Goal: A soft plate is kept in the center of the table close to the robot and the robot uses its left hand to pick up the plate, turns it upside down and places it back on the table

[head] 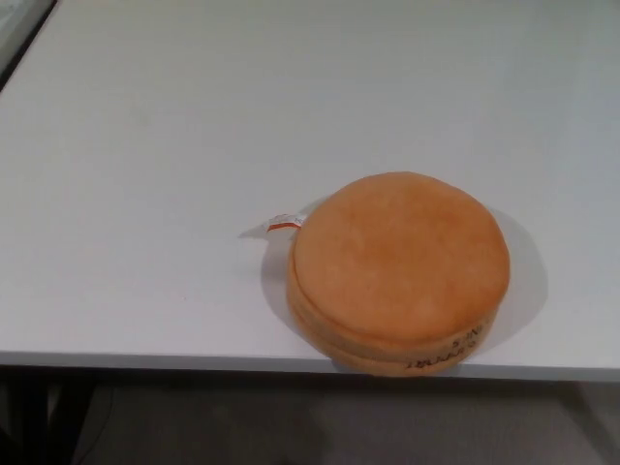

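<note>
The plate (399, 269) lies at the surface's (145, 174) near edge; neither hand shows, and a clumsy grab could push it off.

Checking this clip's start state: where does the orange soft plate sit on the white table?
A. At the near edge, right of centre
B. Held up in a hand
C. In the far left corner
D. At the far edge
A: the soft plate lies flat on the table, its rim at the near edge, right of centre; no hand shows.
</note>
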